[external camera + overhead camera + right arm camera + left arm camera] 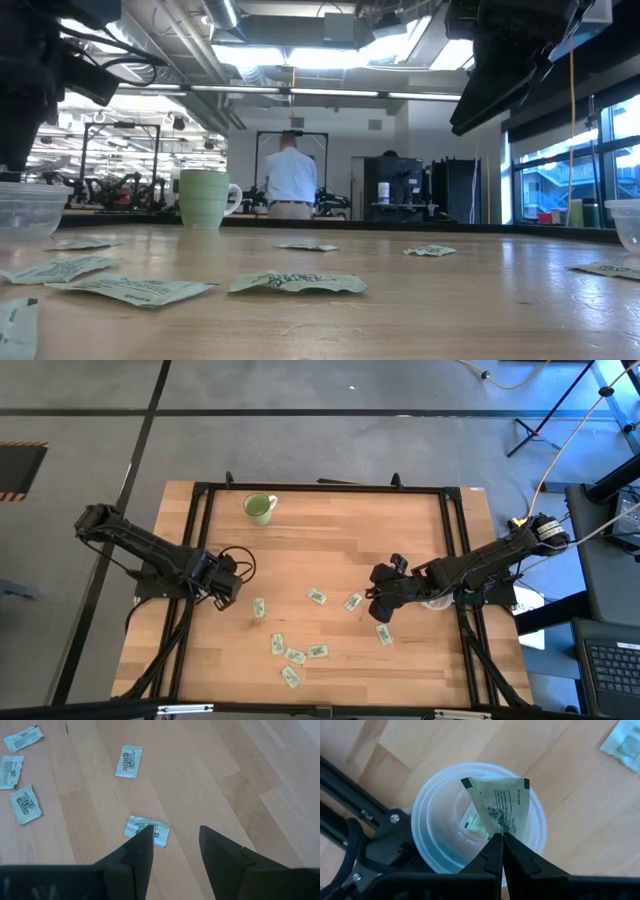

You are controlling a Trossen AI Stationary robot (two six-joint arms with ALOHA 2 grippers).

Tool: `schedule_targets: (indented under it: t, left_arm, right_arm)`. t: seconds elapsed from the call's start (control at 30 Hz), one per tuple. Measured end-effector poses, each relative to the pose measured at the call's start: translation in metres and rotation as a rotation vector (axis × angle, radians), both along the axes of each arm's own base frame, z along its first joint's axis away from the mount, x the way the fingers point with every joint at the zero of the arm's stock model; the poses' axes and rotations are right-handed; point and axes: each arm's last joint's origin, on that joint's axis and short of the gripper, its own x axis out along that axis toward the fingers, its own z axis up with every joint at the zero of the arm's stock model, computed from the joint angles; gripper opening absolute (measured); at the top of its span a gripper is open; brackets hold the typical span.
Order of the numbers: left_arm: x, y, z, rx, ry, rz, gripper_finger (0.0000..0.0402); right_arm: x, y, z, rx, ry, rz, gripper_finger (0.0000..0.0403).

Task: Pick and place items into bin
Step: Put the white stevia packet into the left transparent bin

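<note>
Packet pinched in my left gripper above the clear bin; right gripper spread beside another packet.

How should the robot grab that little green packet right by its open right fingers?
Probably straight from above. The packet lies flat on the wooden table, so there is nothing to reach under. The right gripper, open, could drop one finger on each long edge and pinch across the narrow width. The left gripper holds its packet by an edge like that.
</note>
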Motion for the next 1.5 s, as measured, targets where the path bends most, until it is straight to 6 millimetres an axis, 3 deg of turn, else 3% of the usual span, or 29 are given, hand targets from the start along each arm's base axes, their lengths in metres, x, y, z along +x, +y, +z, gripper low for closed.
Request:
schedule_targets:
  t: [0.8, 1.23, 1.37, 1.5]
  left_arm:
    - [0.0, 0.0, 0.0, 0.007, -0.001, 0.011, 0.0007]
    - [0.006, -0.001, -0.007, 0.025, 0.054, 0.011, 0.0114]
    - [0.006, -0.001, -0.006, 0.042, 0.047, -0.037, 0.0124]
    - [0.011, -0.001, 0.009, 0.062, -0.02, -0.099, 0.0122]
  right_arm:
    - [0.0, 0.0, 0.0, 0.0, 0.0, 0.0, 0.0161]
    - [0.0, 0.0, 0.0, 0.001, 0.0, -0.001, 0.0161]
    - [0.0, 0.0, 0.0, 0.001, -0.001, -0.001, 0.0161]
    - [0.0, 0.0, 0.0, 0.001, 0.0, 0.0, 0.0161]
